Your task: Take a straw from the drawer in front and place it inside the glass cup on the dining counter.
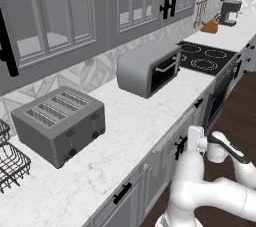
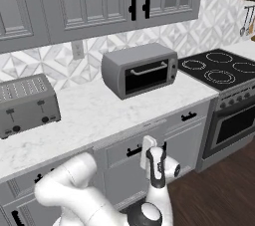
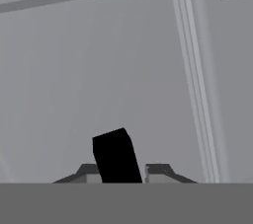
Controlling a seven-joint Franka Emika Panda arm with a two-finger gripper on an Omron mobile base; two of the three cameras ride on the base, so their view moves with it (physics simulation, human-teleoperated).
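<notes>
Left base view: the white arm reaches from the lower right to the grey drawer (image 1: 172, 143) front under the marble-look counter (image 1: 125, 136), the gripper (image 1: 183, 146) at the drawer's short black bar handle (image 1: 180, 147). A four-slot toaster (image 1: 60, 123) and a toaster oven (image 1: 148, 67) stand on the counter.

Right base view: the gripper (image 2: 142, 151) meets the same handle (image 2: 133, 152) on the shut drawer (image 2: 130, 148), left of the stove (image 2: 224, 95).

Hand view: the drawer's grey panel (image 3: 99, 70) is close up; the black handle (image 3: 116, 156) sits between the two fingertips (image 3: 89, 171), which seem clamped on it.
</notes>
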